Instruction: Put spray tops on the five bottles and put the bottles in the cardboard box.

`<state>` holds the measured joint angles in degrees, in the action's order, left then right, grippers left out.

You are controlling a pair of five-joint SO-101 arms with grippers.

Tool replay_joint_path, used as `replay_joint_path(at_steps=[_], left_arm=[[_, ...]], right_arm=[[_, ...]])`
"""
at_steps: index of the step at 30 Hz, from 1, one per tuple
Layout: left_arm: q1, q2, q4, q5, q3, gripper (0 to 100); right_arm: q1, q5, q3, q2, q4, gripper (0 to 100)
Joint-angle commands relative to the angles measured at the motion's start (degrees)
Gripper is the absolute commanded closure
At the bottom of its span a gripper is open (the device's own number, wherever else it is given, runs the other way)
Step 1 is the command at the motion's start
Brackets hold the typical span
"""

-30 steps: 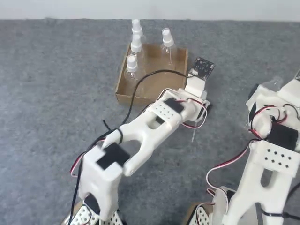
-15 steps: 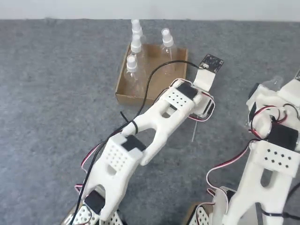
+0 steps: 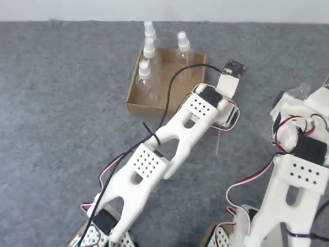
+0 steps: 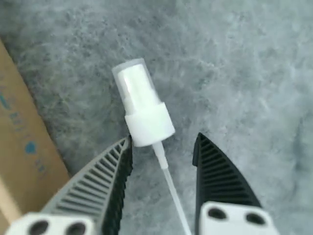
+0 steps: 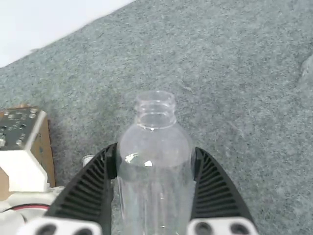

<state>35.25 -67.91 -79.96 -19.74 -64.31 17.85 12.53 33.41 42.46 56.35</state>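
A spray top [image 4: 144, 117] with a white collar and a clear cap lies on the grey carpet beside the cardboard box [image 3: 149, 109]. Its thin tube [image 3: 218, 146] runs back between the fingers of my left gripper [image 4: 164, 142]. That gripper is open and straddles the tube just behind the collar. My right gripper [image 5: 155, 152] is shut on a clear bottle [image 5: 154, 152] with a bare open neck, held upright at the right of the table [image 3: 302, 92]. Several bottles with spray tops [image 3: 149, 49] stand in the box.
The box wall [image 4: 19, 147] is close beside the left gripper. My left arm [image 3: 195, 118] stretches across the middle of the carpet to the box's near right corner. Its wrist camera board [image 5: 17, 122] shows left of the held bottle. Open carpet lies left of the box.
My left arm has lowered its gripper to the spray top by the box. The right arm and its bottle have not moved.
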Motion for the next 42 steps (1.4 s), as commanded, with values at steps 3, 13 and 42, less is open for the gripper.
replay_joint_path(at_steps=[3, 13, 42], left_arm=[[-1.05, -4.22, -4.66, -3.6, -14.73, 81], [-1.05, -8.09, -6.77, -3.6, -21.23, 87], [3.25, -7.82, -20.75, -3.78, -29.58, 93]], right_arm=[[-0.84, 0.18, -0.79, 2.59, -1.1, 95.7], [-1.01, 0.18, -0.79, 2.59, -1.01, 95.7], [-0.75, 0.18, -0.79, 2.59, -1.1, 95.7]])
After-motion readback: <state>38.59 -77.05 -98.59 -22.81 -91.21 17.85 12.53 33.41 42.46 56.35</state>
